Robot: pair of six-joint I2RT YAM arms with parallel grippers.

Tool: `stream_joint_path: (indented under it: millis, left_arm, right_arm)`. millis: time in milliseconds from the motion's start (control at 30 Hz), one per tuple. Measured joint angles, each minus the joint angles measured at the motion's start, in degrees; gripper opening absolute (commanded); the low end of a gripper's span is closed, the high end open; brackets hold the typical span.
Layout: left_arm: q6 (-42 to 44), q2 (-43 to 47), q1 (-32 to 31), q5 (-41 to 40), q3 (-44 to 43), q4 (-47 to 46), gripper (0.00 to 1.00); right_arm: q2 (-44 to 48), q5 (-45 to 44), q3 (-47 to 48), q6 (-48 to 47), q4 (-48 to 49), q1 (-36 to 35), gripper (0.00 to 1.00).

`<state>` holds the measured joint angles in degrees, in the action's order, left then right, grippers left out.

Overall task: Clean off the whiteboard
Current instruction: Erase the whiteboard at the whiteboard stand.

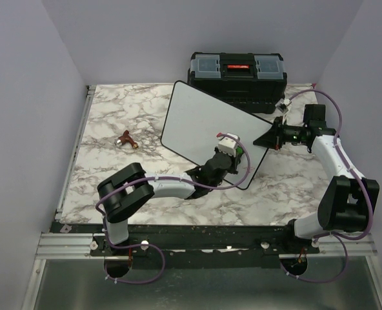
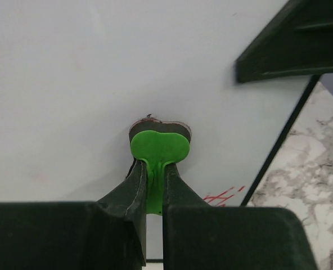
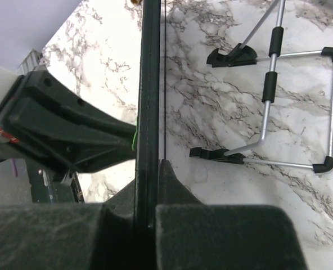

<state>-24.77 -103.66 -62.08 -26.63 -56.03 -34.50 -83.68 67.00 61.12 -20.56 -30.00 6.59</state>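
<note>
Whiteboard [image 1: 201,119] tilting above worktop [image 1: 113,119], right claw [image 1: 273,138] pinching its frame edge. Left claw [image 2: 155,174] pinching green eraser [image 2: 158,147], pressing it against board. Risks: wiping pressure slipping frame from thin grip; red marks [image 2: 223,196] near edge getting missed.

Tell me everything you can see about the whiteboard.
The whiteboard is a flat white rectangle with rounded corners and a thin black frame, set askew over the table before the toolbox. Mostly clean; red marks show near one edge. The right hand clamps its right edge; the left hand presses a green eraser on it.
</note>
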Motion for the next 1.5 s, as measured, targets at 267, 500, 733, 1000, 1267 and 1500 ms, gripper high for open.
stream_joint_path:
  millis: [267, 500, 733, 1000, 1267, 1500]
  left_arm:
    - [0.24, -0.28, -0.48, 2.14, -2.64, 0.37, 0.0]
    - [-3.89, 0.59, 1.51, 4.83, 0.85, -2.08, 0.0]
    - [-6.99, 2.58, 3.28, 4.96, 8.0, -2.38, 0.0]
    - [-7.5, 2.19, 2.71, 3.08, 10.8, -4.7, 0.0]
    - [0.28, -1.11, -1.16, -3.48, 11.06, -11.82, 0.0]
    - [-0.44, -0.59, 1.53, -0.5, 14.27, -16.48, 0.0]
  right_arm:
    - [-0.02, 0.37, -0.33, -0.07, -0.55, -0.5, 0.01]
    - [-0.07, 0.37, -0.33, -0.02, -0.52, -0.5, 0.01]
    - [-0.07, 0.39, -0.33, -0.04, -0.55, -0.5, 0.01]
    - [-0.07, 0.42, -0.35, -0.07, -0.55, -0.5, 0.01]
    - [-0.07, 0.39, -0.35, -0.04, -0.52, -0.48, 0.01]
    - [-0.07, 0.42, -0.35, -0.07, -0.5, -0.52, 0.01]
